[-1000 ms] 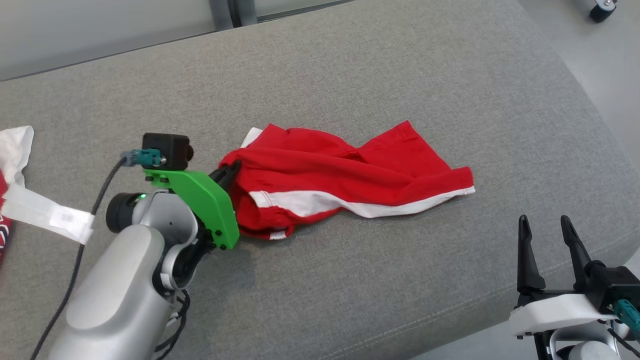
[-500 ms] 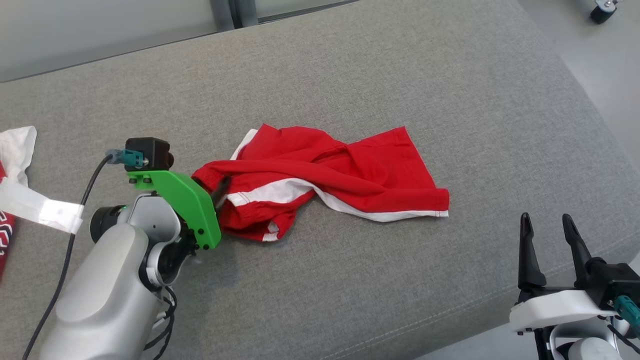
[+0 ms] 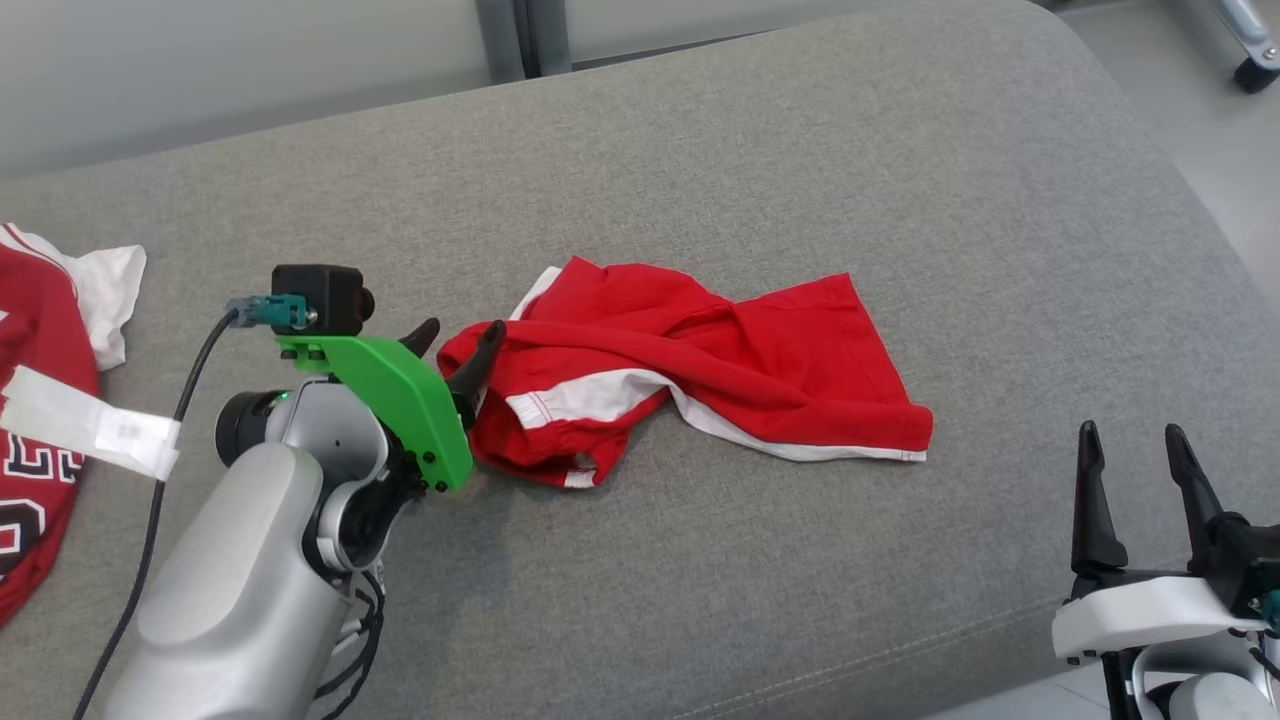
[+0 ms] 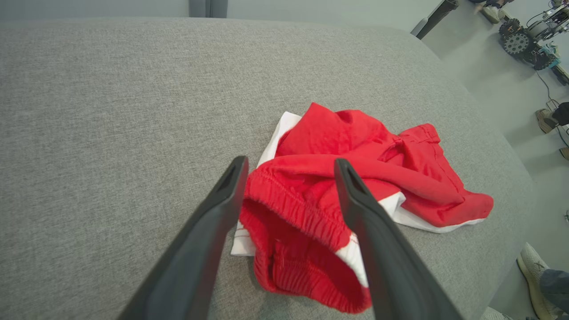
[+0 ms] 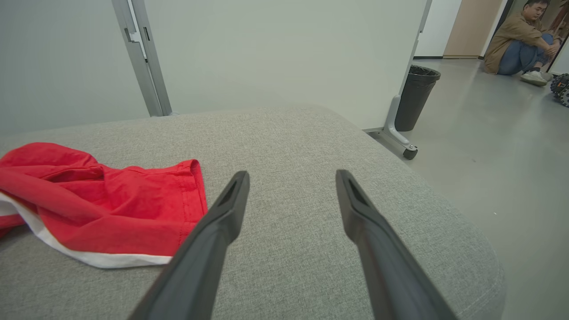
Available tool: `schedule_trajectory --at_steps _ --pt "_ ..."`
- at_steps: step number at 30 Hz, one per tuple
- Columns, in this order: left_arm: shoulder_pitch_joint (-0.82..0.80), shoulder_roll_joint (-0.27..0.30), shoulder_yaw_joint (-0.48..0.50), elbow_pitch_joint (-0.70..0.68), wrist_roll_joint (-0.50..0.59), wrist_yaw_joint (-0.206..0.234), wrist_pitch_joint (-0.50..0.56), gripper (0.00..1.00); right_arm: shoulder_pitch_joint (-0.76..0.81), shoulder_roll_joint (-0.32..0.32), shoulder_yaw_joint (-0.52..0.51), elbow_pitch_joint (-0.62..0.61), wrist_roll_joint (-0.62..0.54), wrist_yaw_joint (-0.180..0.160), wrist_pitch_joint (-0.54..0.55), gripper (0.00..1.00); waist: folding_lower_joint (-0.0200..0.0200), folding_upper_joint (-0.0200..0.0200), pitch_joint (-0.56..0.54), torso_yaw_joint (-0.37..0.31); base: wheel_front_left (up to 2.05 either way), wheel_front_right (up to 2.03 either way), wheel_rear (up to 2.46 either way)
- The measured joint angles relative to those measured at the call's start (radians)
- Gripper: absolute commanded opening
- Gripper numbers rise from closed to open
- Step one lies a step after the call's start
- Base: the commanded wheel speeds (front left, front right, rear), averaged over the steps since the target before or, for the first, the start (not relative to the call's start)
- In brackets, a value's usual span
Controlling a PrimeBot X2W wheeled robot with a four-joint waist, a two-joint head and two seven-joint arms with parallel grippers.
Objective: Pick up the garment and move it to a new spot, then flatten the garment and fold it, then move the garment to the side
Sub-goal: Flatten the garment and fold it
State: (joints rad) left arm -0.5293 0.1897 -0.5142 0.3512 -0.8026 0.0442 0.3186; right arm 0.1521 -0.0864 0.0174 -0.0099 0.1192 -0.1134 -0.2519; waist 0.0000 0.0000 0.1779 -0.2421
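Your left end effector [image 3: 462, 330], clamped on the waistband [image 4: 289, 209] a second ago, now stands released, fingers spread either side of that elastic. The head camera has swung too, so do not read the picture's shift as the cloth travelling.

The red shorts [image 3: 720, 350] lie crumpled near the middle of the grey cushion [image 3: 700, 150], well in from every edge, with the waistband toward the left edge and the leg hem [image 5: 191, 195] toward the right. Your right end effector [image 3: 1130, 432] hangs spread and empty at the near right corner, well apart from the cloth.

The move looks done, and flattening appears to be next. Back the left end effector straight out so a finger does not snag the gathers. Then take the waistband and leg hem, one side each, and draw them apart low over the cushion. The twist across the middle will likely need undoing first.

The left wrist view shows the waistband bunched between the fingers, which the green bracket [image 3: 400, 400] partly hides from the head. The right wrist view shows the hem lying flat, with a bin [image 5: 415, 95] and a seated person [image 5: 518, 40] beyond. The head view gives you a red-and-white jersey [image 3: 40, 400] at the left edge.
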Motion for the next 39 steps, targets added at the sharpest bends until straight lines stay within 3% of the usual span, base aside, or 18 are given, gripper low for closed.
schedule_trajectory --at_steps 7,28,34,39 --pt "0.09 -0.002 0.025 -0.038 0.007 0.0 -0.1 1.0 0.008 -0.011 -0.021 0.0 -0.003 -0.002 0.0 1.0 0.0 0.0 -0.035 0.035 0.0 0.0 0.0" --pt "0.467 0.08 0.077 -0.146 0.139 0.044 -0.471 1.0 0.088 -0.058 -0.038 0.058 -0.021 0.002 0.0 1.0 0.0 0.0 -0.169 0.114 0.0 0.0 0.0" --pt "0.551 0.105 0.101 -0.178 0.159 0.051 -0.547 1.0 0.108 -0.063 -0.037 0.062 -0.022 0.008 0.0 1.0 0.0 0.0 -0.181 0.119 0.0 0.0 0.0" --pt "0.594 0.118 0.118 -0.203 0.167 0.053 -0.55 1.0 0.108 -0.065 -0.037 0.066 -0.022 0.013 0.0 1.0 0.0 0.0 -0.183 0.12 0.0 0.0 0.0"
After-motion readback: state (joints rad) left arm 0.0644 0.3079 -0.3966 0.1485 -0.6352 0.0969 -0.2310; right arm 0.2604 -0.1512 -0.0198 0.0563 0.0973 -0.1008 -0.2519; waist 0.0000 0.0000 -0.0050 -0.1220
